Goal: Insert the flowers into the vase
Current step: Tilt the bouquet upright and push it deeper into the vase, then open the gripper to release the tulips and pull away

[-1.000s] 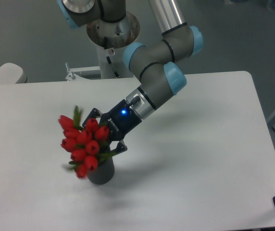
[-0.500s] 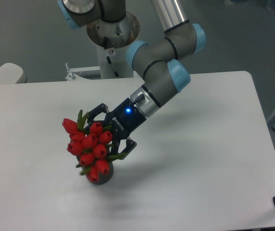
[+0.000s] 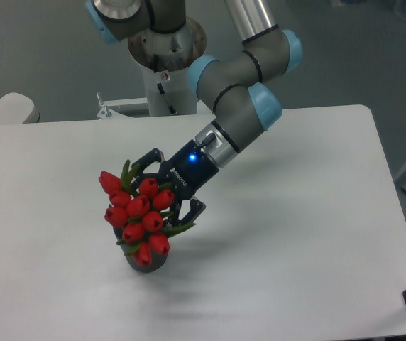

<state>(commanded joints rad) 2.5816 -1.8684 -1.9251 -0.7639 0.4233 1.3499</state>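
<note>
1. The flowers (image 3: 138, 216), a tight bunch of red tulip buds with a few green leaves, tilt toward the table's left edge and hide most of the vase beneath them.
2. The vase (image 3: 148, 265), dark grey, shows only its lower part under the lowest buds; it stands on the white table (image 3: 309, 234), left of centre and toward the front edge.
3. The hand (image 3: 169, 189) reaches in from the right, its dark fingers spread at the upper and right sides of the bunch; whether they grip the stems cannot be told.
</note>
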